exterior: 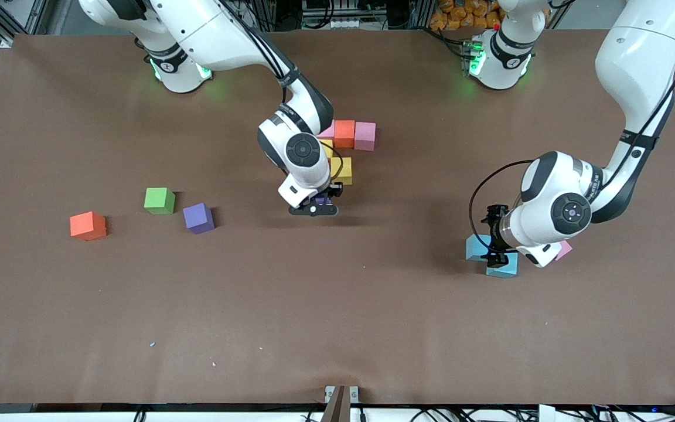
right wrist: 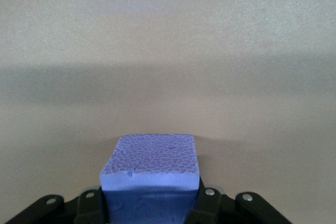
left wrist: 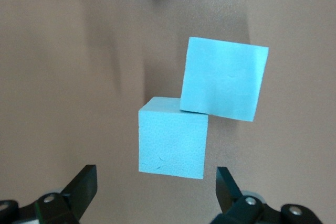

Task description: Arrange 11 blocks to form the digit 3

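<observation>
My right gripper (exterior: 317, 206) is shut on a purple block (right wrist: 152, 163), held just above the table next to a yellow block (exterior: 343, 170). A second yellow block (exterior: 327, 149) shows partly under that arm. Beside them, nearer the bases, an orange block (exterior: 344, 133) stands between two pink blocks (exterior: 365, 136), one of them (exterior: 326, 130) mostly hidden. My left gripper (left wrist: 156, 184) hangs open over two touching cyan blocks (left wrist: 172, 137) (left wrist: 224, 80), with nothing between its fingers. Another pink block (exterior: 564, 250) peeks out under the left hand. A loose purple block (exterior: 198, 218) and a red block (exterior: 88, 225) lie toward the right arm's end.
A green cube (exterior: 159, 200) sits beside the loose purple block. The brown table (exterior: 337, 328) stretches wide toward the front camera.
</observation>
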Robot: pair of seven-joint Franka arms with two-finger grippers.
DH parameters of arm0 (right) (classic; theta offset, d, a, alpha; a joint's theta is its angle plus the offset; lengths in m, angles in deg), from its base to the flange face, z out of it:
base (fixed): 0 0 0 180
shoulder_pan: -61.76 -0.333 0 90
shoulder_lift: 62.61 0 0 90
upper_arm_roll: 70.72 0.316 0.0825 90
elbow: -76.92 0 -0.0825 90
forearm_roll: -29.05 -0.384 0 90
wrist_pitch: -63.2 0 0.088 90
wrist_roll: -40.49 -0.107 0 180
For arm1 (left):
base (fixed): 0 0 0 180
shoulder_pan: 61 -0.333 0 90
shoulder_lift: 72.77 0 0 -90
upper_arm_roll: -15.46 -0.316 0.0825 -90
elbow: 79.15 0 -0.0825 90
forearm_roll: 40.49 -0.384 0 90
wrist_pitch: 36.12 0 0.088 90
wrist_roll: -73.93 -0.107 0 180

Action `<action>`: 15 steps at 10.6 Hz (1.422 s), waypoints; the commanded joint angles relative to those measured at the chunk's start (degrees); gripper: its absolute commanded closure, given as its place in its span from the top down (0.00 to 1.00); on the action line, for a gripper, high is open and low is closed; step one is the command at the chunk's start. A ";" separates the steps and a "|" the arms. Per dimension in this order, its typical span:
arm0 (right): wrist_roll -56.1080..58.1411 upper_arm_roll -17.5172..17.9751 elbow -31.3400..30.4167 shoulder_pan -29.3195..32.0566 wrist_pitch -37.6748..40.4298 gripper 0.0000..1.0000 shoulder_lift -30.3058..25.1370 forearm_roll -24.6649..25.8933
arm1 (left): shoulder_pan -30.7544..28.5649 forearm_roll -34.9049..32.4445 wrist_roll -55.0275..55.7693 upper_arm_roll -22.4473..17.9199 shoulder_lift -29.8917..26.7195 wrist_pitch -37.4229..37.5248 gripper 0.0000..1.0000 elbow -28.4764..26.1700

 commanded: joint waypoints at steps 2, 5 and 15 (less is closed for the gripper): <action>-0.73 -0.12 -2.04 -0.12 -0.66 0.07 -0.64 -0.34 | 0.83 -3.37 1.33 -0.29 2.16 -1.47 1.00 0.79; -0.20 -0.12 -1.95 -0.03 -0.31 0.07 -0.99 -0.34 | 0.75 -6.47 1.25 -0.29 3.40 -1.83 1.00 0.70; -0.55 -0.12 -1.60 0.06 0.92 0.07 -1.43 -0.34 | 0.13 -10.60 0.37 -0.29 6.92 -2.44 0.37 0.26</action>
